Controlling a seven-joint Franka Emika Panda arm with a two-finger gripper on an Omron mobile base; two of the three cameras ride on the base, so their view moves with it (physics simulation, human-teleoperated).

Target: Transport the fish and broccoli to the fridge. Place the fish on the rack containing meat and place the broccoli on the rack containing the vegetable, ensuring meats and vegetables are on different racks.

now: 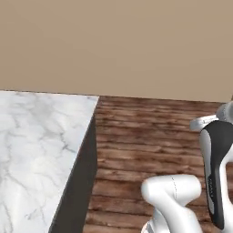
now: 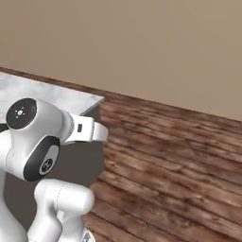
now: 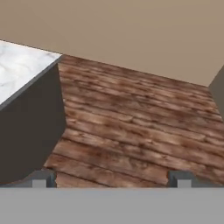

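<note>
White marble covers the top of the table, and its side is dark grey. It stands on the left, with a brown wooden floor beside it and a plain tan wall behind. In the hand view, the claw is wide open over the floor, its two dark tips far apart, and it holds nothing.

Rendered kitchen, marble counter, wood plank floor, tan wall
</note>
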